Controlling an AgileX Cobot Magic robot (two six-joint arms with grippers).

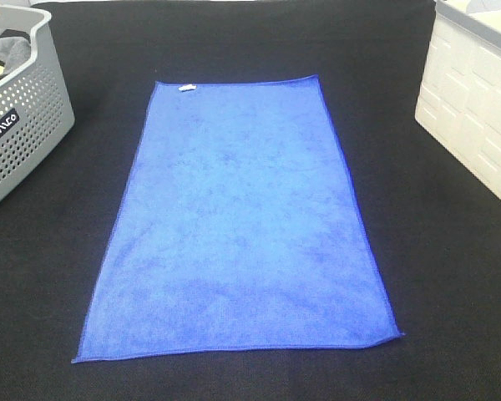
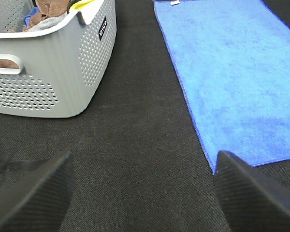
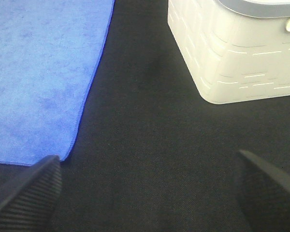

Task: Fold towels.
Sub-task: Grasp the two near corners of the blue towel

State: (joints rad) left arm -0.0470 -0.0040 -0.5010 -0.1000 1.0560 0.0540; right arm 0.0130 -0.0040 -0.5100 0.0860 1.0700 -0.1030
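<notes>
From the high camera I see the blue towel (image 1: 238, 225) spread flat on the black table cover (image 1: 234, 42), a small white tag (image 1: 186, 87) at its far edge. Only the wrist cameras show my tools: the left gripper (image 2: 142, 200) hangs with jaws spread wide and empty just off the towel's near left corner, the right gripper (image 3: 147, 195) likewise off its near right corner. Left of the towel stands a grey perforated basket (image 2: 63, 67) holding what look like crumpled cloths (image 2: 47, 8); right of it, a white bin (image 3: 222, 58).
</notes>
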